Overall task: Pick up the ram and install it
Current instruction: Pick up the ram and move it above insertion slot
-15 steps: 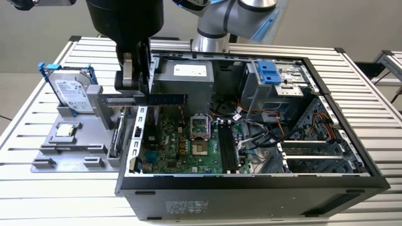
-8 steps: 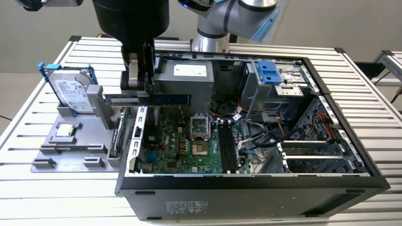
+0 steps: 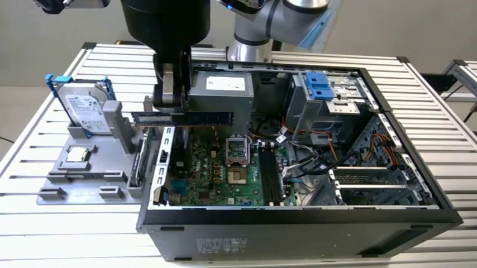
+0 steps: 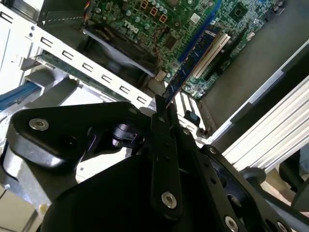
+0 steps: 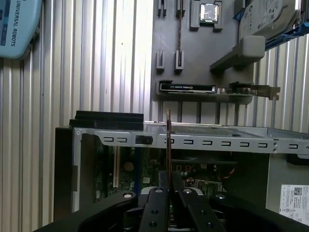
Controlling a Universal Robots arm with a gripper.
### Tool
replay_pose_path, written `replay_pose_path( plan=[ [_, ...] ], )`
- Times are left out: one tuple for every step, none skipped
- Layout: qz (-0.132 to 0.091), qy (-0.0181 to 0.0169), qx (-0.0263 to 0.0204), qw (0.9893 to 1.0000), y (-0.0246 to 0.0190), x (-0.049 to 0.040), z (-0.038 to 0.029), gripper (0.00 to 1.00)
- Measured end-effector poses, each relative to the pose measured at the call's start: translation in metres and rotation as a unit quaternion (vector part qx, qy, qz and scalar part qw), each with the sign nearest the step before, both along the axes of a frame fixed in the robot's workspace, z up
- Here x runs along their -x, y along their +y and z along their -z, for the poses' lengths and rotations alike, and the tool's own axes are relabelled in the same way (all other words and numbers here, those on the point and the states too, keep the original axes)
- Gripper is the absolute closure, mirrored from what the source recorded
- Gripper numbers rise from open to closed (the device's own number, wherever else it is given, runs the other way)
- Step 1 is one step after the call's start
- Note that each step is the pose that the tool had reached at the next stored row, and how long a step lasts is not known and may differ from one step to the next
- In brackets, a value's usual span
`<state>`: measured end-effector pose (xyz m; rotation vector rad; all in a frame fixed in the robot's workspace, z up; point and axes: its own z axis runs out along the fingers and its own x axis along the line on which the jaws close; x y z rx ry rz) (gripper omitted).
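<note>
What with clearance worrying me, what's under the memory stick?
Below the memory stick lies the green motherboard with its slots, inside the open case. The patch directly beneath is hidden by the stick.

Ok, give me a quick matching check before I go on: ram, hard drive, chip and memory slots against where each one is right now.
Things:
1. ram
2. hard drive
3. chip
4. memory slots

Places:
A. lying flat on the grey holder
B. on the motherboard inside the case
C. clamped in the pincer, at the case's rim
D. standing on edge in the holder

Pairs: 1-C, 2-D, 3-A, 4-B
</note>
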<state>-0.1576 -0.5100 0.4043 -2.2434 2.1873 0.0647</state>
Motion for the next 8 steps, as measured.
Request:
replay_pose_path(
  plan=[
    [0.000,0.0000,0.0000,1.0000,0.0000,-0.0006,0.0000,1.00],
    [0.000,0.0000,0.0000,1.0000,-0.0001,-0.0012,0.0000,1.00],
    [0.000,0.0001,0.0001,1.0000,0.0000,-0.0016,0.0000,1.00],
    [0.000,0.0000,0.0001,1.0000,0.0000,-0.0018,0.0000,1.00],
    [0.000,0.0000,0.0001,1.0000,0.0001,-0.0027,0.0000,1.00],
    [0.000,0.0000,0.0001,1.0000,0.0001,-0.0038,0.0001,1.00],
    [0.000,0.0000,0.0001,1.0000,0.0000,-0.0048,0.0001,1.00],
    [0.000,0.0000,0.0001,1.0000,0.0000,-0.0053,0.0002,1.00]
  ],
)
